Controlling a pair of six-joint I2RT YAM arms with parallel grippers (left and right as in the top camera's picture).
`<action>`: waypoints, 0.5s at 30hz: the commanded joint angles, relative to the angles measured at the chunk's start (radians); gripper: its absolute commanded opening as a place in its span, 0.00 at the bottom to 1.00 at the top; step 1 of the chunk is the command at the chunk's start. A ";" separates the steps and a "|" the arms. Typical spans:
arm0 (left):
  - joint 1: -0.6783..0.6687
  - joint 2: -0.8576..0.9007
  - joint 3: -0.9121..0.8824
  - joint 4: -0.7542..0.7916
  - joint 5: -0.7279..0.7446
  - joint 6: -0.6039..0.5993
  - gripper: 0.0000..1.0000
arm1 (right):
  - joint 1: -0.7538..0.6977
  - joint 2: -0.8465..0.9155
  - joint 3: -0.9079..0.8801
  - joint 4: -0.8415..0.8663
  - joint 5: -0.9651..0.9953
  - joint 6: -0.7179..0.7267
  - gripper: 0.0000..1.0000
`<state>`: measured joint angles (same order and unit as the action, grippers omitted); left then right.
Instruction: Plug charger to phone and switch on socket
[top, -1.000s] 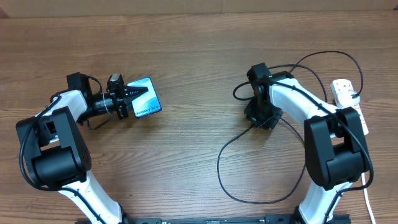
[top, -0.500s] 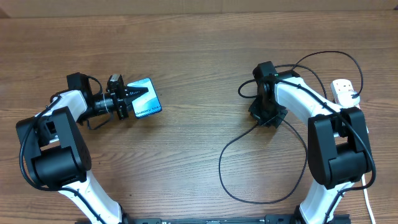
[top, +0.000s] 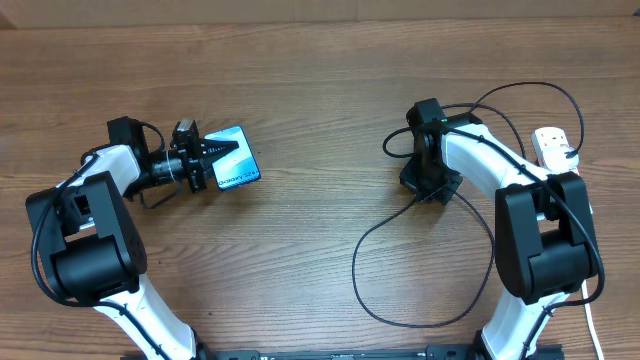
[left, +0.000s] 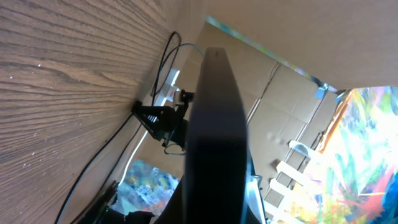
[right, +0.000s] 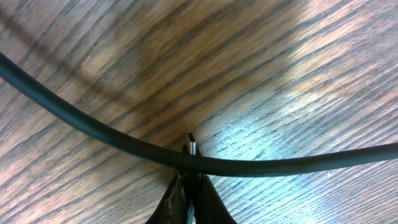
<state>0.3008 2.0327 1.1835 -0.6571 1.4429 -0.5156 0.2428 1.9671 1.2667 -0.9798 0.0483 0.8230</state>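
A wooden surface (top: 300, 80) carries everything, with a cardboard wall (top: 300, 10) along its far edge; the white socket (top: 548, 145) lies at the far right, partly hidden by the right arm. The charger (top: 353, 270) loops in a wide black curve across the near right of the surface; one stretch of it crosses just in front of the right hand (top: 432, 188). That hand points down at the surface, its fingers pressed together at the charger's cable. At the left, the left hand (top: 215, 155) pinches the phone (top: 232, 165) by its left end; the blue screen faces up.
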 joint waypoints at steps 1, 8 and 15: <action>-0.008 -0.013 0.020 0.000 0.035 0.022 0.04 | -0.008 0.037 -0.042 -0.002 0.039 0.006 0.04; -0.008 -0.013 0.020 -0.019 0.023 0.022 0.04 | -0.010 0.034 -0.041 0.052 -0.104 -0.222 0.04; -0.012 -0.013 0.020 -0.093 0.030 0.027 0.04 | -0.010 -0.014 -0.041 0.134 -0.706 -0.766 0.04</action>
<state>0.3008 2.0327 1.1843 -0.7227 1.4345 -0.5148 0.2237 1.9648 1.2449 -0.8482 -0.2794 0.3908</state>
